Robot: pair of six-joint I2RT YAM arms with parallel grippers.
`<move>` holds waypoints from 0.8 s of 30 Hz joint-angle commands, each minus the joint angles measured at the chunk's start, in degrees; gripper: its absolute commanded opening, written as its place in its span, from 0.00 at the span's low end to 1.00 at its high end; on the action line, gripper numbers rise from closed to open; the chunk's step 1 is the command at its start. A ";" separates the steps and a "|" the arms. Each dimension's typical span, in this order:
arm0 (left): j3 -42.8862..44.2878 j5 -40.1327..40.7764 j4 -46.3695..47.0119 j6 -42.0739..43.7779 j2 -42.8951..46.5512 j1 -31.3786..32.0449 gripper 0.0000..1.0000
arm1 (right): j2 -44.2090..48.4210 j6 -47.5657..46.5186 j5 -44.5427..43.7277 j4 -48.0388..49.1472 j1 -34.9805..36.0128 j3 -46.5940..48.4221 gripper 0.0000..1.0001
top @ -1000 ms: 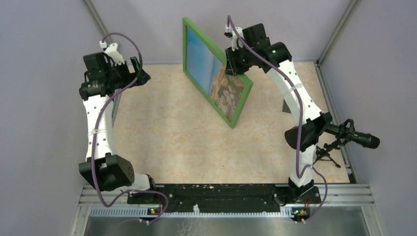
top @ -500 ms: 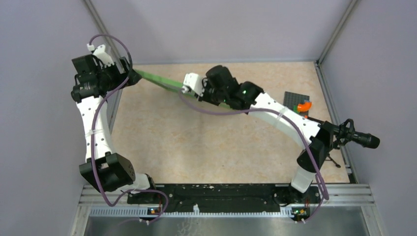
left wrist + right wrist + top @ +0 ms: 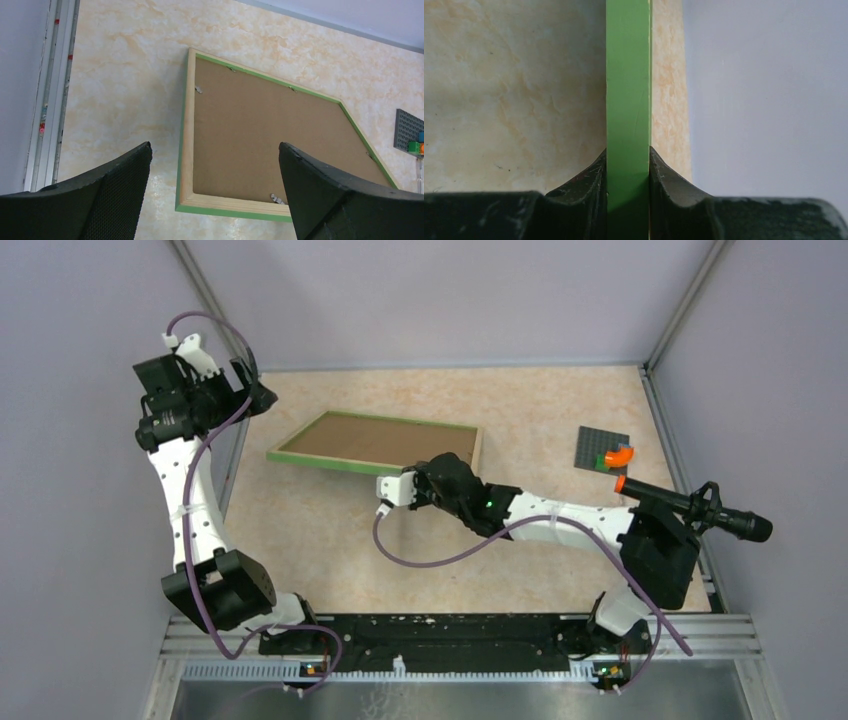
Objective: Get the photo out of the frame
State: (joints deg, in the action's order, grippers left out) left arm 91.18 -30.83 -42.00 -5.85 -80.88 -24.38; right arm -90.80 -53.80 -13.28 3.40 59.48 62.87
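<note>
My left end effector (image 3: pixel 214 147) is at the far left corner of the bench (image 3: pixel 330 530), raised above it. Its two fingers (image 3: pixel 120 185) are spread fully apart and hold nothing. It looks down on the frame (image 3: pixel 375 440) without touching it.

The frame is in the middle of the bench, a little to the far side. It is turned with the brown back upward and the thin green border around it. The photo is not visible from this side. The frame is lifted off the bench, at least on the side I hold.

My right end effector (image 3: pixel 628 155) is closed on the near right part of the frame, one finger pressing each face of the green edge.

Further right, near the bench edge, lies a grey studded plate (image 3: pixel 598 443) with an orange piece (image 3: pixel 621 454) on it.
</note>
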 commanded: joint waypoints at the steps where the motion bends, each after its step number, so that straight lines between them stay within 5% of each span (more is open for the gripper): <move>1: 0.71 -0.13 1.66 1.14 1.92 -0.14 0.99 | 1.14 -3.59 -1.63 19.23 1.87 -7.10 0.00; 12: -5.73 0.91 1.34 3.63 4.76 -0.21 0.99 | -8.07 -8.03 -6.69 41.97 6.04 -19.97 0.13; 24: -12.03 1.37 0.16 7.78 8.36 -0.19 0.99 | -12.46 -3.76 -5.35 39.12 8.51 -22.85 0.29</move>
State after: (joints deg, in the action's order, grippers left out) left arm 80.31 -29.93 -42.28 -0.36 -75.53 -24.38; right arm -102.17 -61.91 -20.40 41.76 66.13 40.77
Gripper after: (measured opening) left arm 0.987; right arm 0.291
